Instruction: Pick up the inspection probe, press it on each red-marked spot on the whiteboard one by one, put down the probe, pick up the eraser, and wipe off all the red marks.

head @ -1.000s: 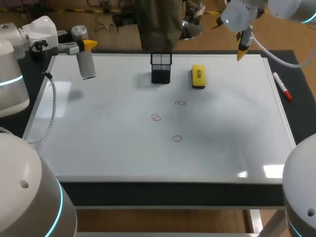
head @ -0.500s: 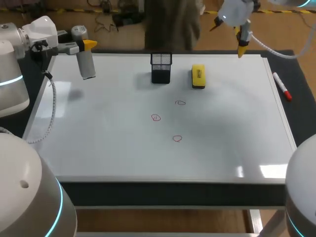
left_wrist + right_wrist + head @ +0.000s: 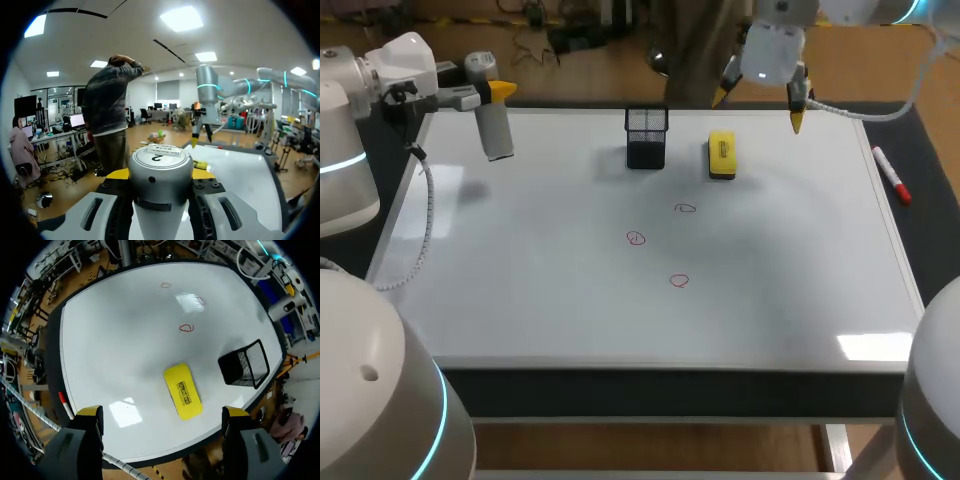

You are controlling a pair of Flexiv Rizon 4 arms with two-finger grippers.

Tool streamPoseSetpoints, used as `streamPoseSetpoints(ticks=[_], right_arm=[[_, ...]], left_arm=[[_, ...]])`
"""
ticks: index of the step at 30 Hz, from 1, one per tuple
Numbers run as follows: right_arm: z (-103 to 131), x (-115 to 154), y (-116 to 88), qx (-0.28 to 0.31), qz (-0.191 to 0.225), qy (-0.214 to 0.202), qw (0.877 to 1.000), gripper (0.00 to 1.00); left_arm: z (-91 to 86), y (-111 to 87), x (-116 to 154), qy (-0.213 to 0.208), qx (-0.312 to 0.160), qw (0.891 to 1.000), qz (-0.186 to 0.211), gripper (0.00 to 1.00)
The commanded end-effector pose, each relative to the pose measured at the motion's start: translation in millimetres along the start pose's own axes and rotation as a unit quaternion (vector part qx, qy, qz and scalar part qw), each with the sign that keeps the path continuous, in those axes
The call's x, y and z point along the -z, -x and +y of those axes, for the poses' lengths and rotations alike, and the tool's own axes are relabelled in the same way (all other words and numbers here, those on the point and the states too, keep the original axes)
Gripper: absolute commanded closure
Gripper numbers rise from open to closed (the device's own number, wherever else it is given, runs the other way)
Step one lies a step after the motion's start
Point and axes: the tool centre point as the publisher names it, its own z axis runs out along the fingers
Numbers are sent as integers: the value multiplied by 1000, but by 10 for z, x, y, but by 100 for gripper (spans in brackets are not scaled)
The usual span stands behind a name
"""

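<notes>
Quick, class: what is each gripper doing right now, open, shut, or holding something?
Left gripper: shut on the grey cylindrical inspection probe.
Right gripper: open, holding nothing.

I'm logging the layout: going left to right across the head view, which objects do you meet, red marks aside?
inspection probe → black mesh holder → yellow eraser → red marker

A brown wooden floor [image 3: 580, 75] spreads beyond the dark surface [image 3: 650, 392]. Overhead, a pale ceiling [image 3: 100, 40] carries square light panels [image 3: 182, 18] (all lit, the nearest one brightest). Desks [image 3: 52, 140] with screens [image 3: 77, 120] stand along one side of a long, open room.
</notes>
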Motion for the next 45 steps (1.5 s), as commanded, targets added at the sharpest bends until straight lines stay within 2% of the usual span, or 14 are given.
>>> streamPoseSetpoints(ticks=[1,8,13,27,34,45], right_arm=[[70,-133,44,59,13,-10,998,0],[210,-263,149,129,10,-21,991,0],[258,-353,196,150,16,-21,988,0],[255,-576,314,137,26,-35,990,0],[169,-668,311,123,16,-41,991,0],[61,-730,362,110,22,-49,992,0]], left_arm=[[-7,-2,0,0,0,1000,-1,100],[-7,-2,0,0,0,1000,-1,100],[-7,-2,0,0,0,1000,-1,100],[-7,-2,0,0,0,1000,-1,100],[-7,-2,0,0,0,1000,-1,100],[-7,-2,0,0,0,1000,-1,100]])
